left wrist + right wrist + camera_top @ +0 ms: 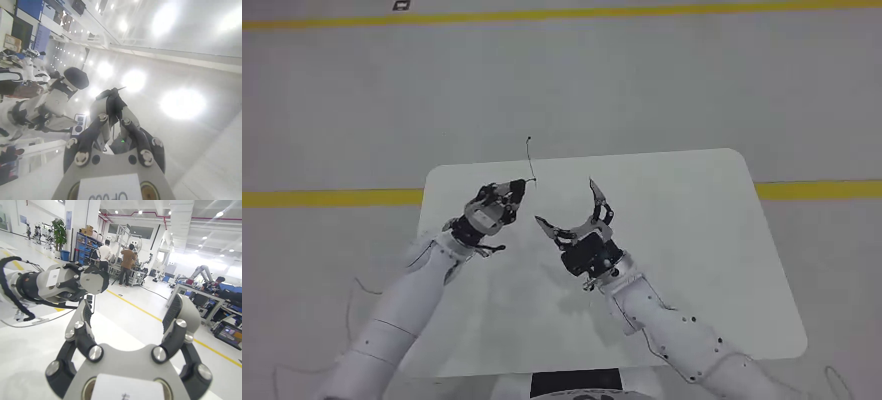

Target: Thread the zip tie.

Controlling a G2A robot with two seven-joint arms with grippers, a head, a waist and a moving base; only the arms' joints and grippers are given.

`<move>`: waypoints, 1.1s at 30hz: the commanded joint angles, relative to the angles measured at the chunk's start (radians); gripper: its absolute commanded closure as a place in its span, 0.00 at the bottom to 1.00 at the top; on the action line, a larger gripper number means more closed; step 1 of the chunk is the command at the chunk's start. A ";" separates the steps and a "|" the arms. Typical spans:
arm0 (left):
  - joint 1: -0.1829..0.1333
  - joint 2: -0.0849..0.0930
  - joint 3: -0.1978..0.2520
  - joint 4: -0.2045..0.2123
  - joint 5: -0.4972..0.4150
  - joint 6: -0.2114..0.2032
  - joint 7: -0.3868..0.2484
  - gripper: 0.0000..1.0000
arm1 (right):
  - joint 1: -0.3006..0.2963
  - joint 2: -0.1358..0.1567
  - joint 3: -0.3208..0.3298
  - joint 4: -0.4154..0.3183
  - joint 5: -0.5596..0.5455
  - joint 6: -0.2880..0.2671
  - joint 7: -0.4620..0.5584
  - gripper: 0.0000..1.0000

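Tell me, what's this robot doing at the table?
The left arm's fingers are closed on a thin black zip tie, held above the white table with its free end pointing away from the robot. The right arm's fingers hover beside it, spread wide and empty. The tie is not looped yet.

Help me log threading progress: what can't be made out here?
- Head and tail of the zip tie: too thin in the top view to tell apart.
- Its clamped part: hidden inside the shut left gripper in the left wrist view.
- Any threading: too small in the top view.
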 commanded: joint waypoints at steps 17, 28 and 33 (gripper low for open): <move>0.014 -0.007 0.010 -0.034 -0.011 0.031 0.031 1.00 | 0.042 -0.008 0.002 0.030 0.000 0.027 -0.039 0.00; 0.025 -0.018 0.016 -0.034 -0.085 0.053 0.041 1.00 | 0.058 0.003 -0.012 0.036 0.000 0.027 -0.052 0.56; 0.026 -0.019 0.014 -0.033 -0.083 0.054 0.039 1.00 | 0.065 0.006 -0.022 0.040 0.000 0.027 -0.055 0.58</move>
